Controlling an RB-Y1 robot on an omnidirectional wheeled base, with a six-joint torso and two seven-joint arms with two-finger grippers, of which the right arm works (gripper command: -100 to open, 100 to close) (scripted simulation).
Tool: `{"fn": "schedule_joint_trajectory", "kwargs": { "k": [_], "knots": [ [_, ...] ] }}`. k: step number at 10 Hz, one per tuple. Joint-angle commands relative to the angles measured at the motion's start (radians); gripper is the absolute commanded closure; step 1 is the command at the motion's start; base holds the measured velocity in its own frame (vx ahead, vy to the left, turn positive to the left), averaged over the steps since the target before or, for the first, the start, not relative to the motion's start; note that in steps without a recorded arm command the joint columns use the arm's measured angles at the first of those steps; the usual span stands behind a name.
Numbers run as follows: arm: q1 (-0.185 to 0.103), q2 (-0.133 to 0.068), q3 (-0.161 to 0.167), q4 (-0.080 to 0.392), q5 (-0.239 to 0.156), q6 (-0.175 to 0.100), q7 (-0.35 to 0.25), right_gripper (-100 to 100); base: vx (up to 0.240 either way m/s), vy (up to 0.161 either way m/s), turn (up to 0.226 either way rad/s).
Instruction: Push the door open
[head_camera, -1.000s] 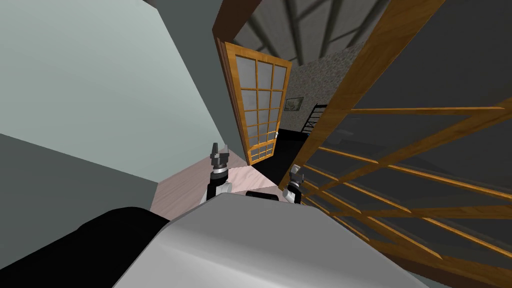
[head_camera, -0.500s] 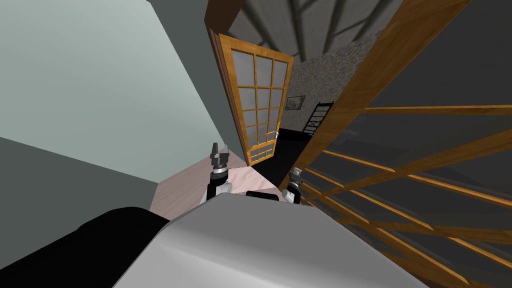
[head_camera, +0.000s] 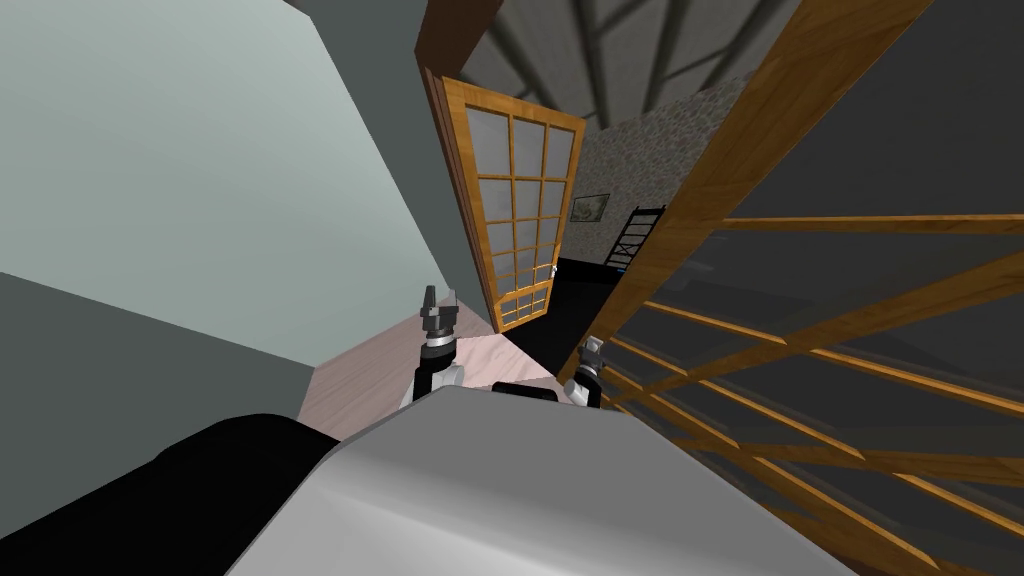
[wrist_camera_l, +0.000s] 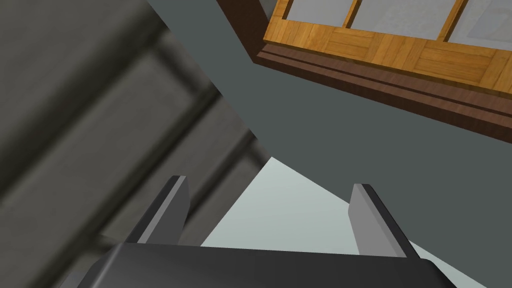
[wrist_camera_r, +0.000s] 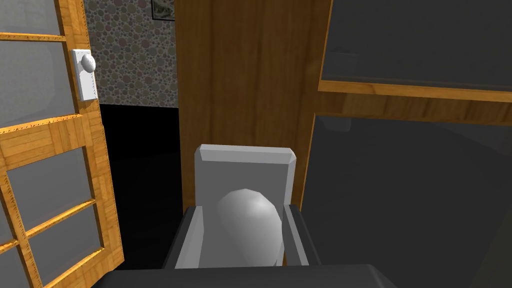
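Nearest, the right gripper (wrist_camera_r: 243, 210) is seen at a rounded grey knob (wrist_camera_r: 248, 227). Its two thin fingers (wrist_camera_r: 192, 235) are drawn in narrow on either side of the knob. They appear to be clamped on it, though contact on one side is not plainly shown. The knob is mounted on a pale grey plate (wrist_camera_r: 245, 162). The plate is fixed to the wooden edge post of the near door (head_camera: 740, 150).

This door, the one to be pushed, is found close on the robot's right. It is a wood frame with dark panes between slim bars. In the head view it is seen angled away from the right forearm.

The left gripper (wrist_camera_l: 270, 186) is held low, ahead of the chest, above a pale pinkish floor (head_camera: 380, 360). Its fingers are spread wide and nothing is held.

Further off, a second door leaf (head_camera: 515, 200) with frosted panes and its own small knob (wrist_camera_r: 88, 62) is seen swung aside. Between the two leaves a black area (wrist_camera_r: 145, 175) is drawn. Beyond it a pebble-patterned wall (wrist_camera_r: 135, 60) can be made out.

Trouble is judged most likely at the knob. It is round and smooth and the fingers are thin, so the grip could be lost under a hard push. As the door swings on its arc, the fingers could be twisted if the wrist is not turned with it.
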Motion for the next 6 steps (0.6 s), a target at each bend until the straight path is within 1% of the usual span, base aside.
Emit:
{"fn": "schedule_joint_trajectory", "kwargs": {
  "k": [1, 3, 6],
  "knots": [
    [-0.004, -0.009, -0.01, -0.001, -0.007, -0.004, 0.001, 100, 0.17, -0.024, -0.036],
    [-0.005, -0.015, -0.021, 0.0, -0.016, -0.004, 0.003, 100, 0.185, -0.023, -0.036],
    [-0.007, -0.028, -0.05, 0.001, -0.039, -0.005, 0.008, 100, 0.2, -0.053, -0.048]
  ]
}}
